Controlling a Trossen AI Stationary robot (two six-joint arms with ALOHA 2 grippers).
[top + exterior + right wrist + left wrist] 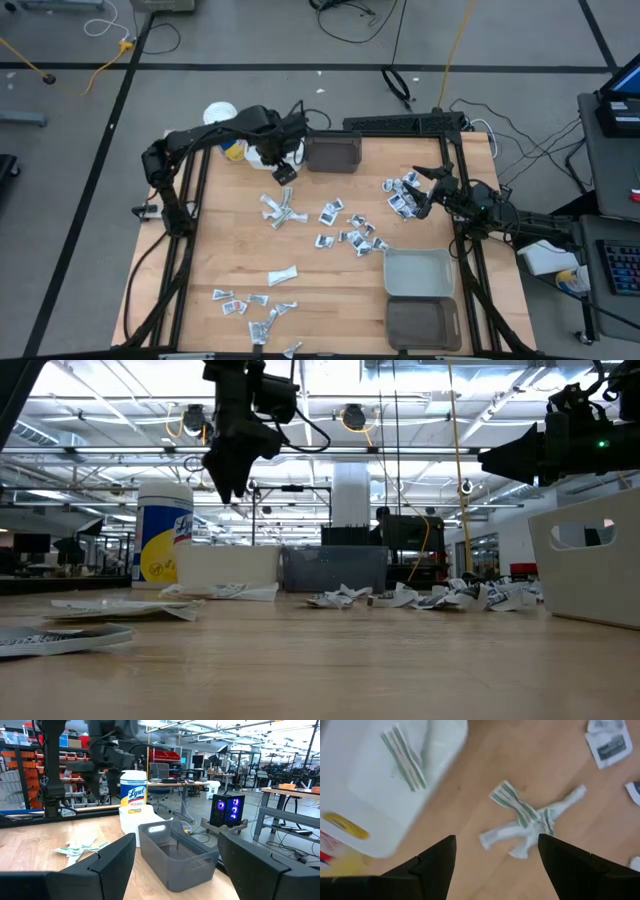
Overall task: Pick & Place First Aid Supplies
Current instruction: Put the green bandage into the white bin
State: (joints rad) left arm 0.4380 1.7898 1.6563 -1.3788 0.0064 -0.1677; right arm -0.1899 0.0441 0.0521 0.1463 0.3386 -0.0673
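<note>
A: How far along is the sorting?

B: Barely begun. The white bin [380, 785], at the table's [330, 300] far left, holds one striped sachet [404, 759]. The light grey bin [418, 272] nearer the front looks bare.

A: And the rest?

B: Nearly all the first aid supplies [345, 235] lie loose on the wood beyond the white bin.

A: The grippers?

B: The left gripper [284, 172] hovers beside the white bin, fingers spread and empty. The right gripper [432, 190] waits far across from it, also open.
</note>
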